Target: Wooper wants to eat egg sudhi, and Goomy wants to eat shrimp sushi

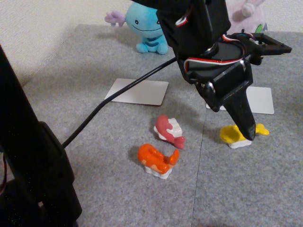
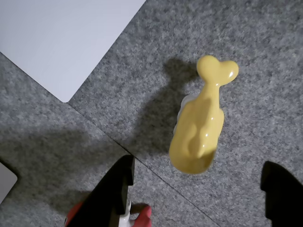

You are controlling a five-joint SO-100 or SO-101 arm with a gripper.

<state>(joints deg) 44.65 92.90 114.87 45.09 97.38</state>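
The yellow egg sudhi (image 1: 232, 135) lies on the grey mat at the right; in the wrist view the egg sudhi (image 2: 199, 127) sits between my two black fingers (image 2: 113, 194), clear of both. My gripper (image 1: 247, 133) (image 2: 199, 166) is open and low over it. The orange shrimp sushi (image 1: 156, 160) lies further left, near the front. Blue Wooper (image 1: 147, 26) sits at the back of the mat. Lilac Goomy (image 1: 246, 13) is at the back right, mostly hidden behind my arm.
A pink-red sushi (image 1: 168, 128) lies just behind the shrimp sushi, and its edge shows in the wrist view as a pink-red sushi (image 2: 142, 213). White cards lie in front of Wooper (image 1: 137, 91) and under my arm (image 1: 262, 100) (image 2: 61, 38). A black cable (image 1: 118, 94) crosses the mat.
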